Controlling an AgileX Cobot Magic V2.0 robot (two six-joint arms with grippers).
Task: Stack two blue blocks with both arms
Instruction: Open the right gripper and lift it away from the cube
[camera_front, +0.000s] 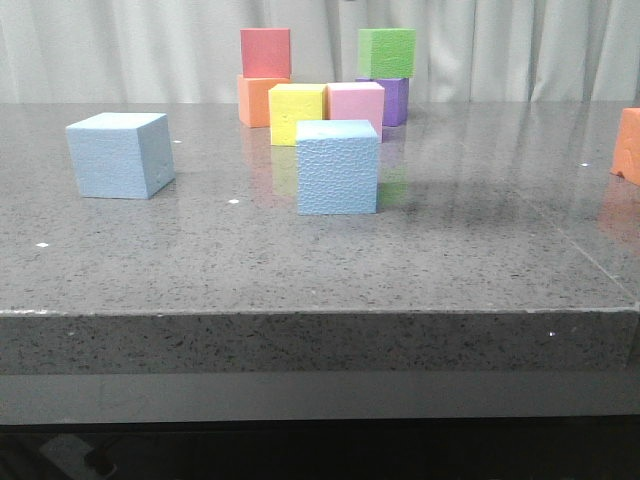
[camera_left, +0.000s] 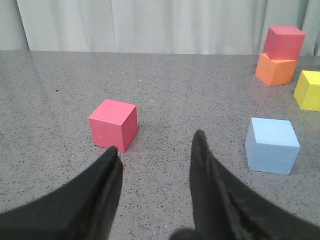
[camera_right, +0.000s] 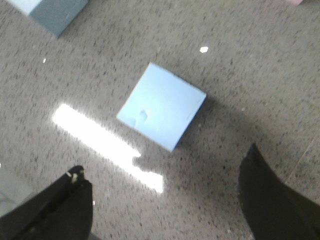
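Below your right claw (camera_right: 165, 195), gaping wide and empty, one blue block (camera_right: 161, 106) is sitting ungrasped, the other (camera_left: 272, 145) lying beside your open, empty left claw (camera_left: 155, 155); stacking isn't begun.

Two pale sky-blue foam cubes sit on the grey speckled stone table (camera_front: 480, 250): one at the left (camera_front: 120, 154) and one nearer the middle (camera_front: 338, 166). Other foam cubes come one per colour: red (camera_front: 265, 52), orange (camera_front: 255, 100), yellow (camera_front: 296, 113), pink (camera_front: 356, 104), green (camera_front: 387, 52), purple (camera_front: 397, 98). One further orange piece (camera_front: 627, 145) shows at the right edge. One rose-red cube (camera_left: 113, 124) shows in the left wrist view.
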